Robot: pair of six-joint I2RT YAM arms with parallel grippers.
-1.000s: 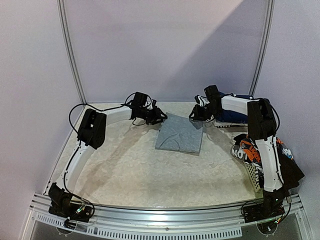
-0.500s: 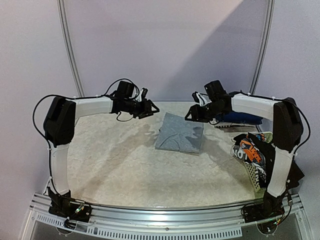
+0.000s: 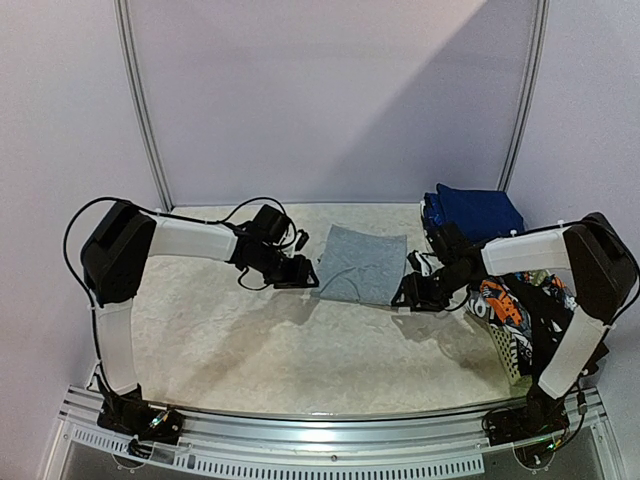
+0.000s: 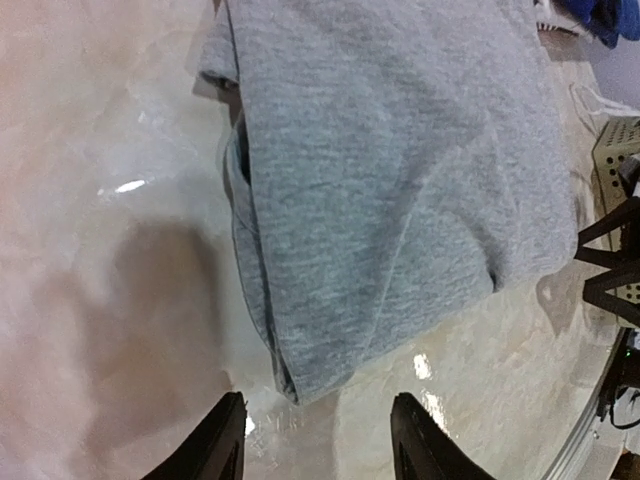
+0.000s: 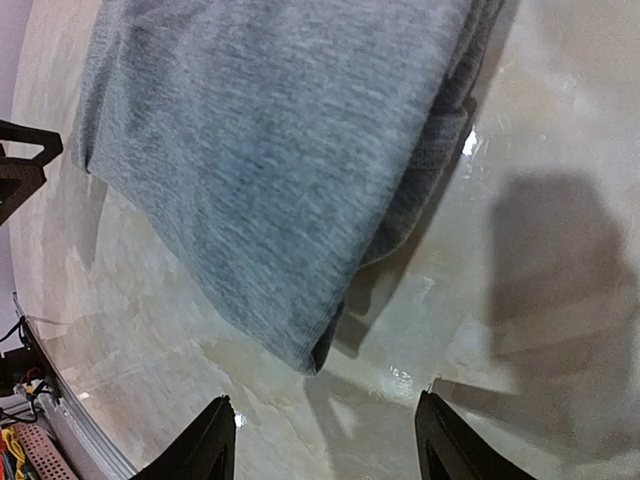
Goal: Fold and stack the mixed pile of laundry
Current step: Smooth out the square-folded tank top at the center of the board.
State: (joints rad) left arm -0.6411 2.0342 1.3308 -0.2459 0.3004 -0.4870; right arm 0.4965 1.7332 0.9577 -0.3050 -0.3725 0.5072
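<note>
1. Grey shirt: folded into a rough rectangle and lying flat on the worktop, mid-width, toward the far side.
2. Left pincer: low over the worktop at the shirt's near-left corner. In the left wrist view the fingers are spread with nothing between them. The folded corner lies just ahead of the gap, not gripped.
3. Right pincer: low at the shirt's near-right corner, facing the left one across the near edge. In the right wrist view it is spread too, and only bare worktop shows between the two fingers. The shirt corner is just in front of the gap. Cannot tell if a tip touches the cloth.
4. The shirt's layered fold edges show at both near corners, with a sleeve tucked along the left side.
5. Navy blue pieces: a neat stack at the far right of the worktop, apart from the grey shirt.
6. Basket: white lattice, at the right edge of the worktop beside the right arm.
7. Printed cloth: orange, black and white, bunched at the top of the basket.
8. Black cloth: heaped with the printed cloth and hanging over the basket's outer side.
9. The worktop is pale, marbled and glossy, with arm shadows under both pincers.
</note>
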